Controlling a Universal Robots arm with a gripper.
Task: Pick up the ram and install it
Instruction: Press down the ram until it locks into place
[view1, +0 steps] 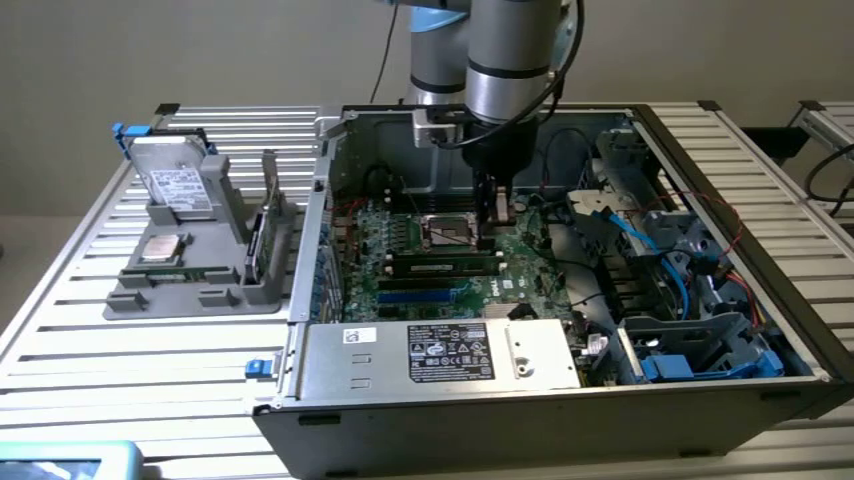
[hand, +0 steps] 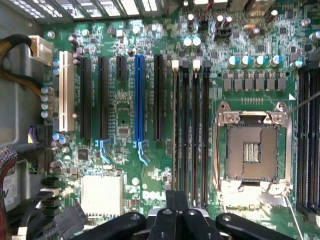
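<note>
Above the motherboard (view1: 387, 235), claw (view1: 497, 232) closed tight, seemingly empty.

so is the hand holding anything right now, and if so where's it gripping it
Nothing that shows: the hand is shut, empty, above the motherboard.

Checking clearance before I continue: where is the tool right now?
In the exterior view the tool sits low inside the open case, over the motherboard, just to the exterior view's right of the CPU socket.
</note>
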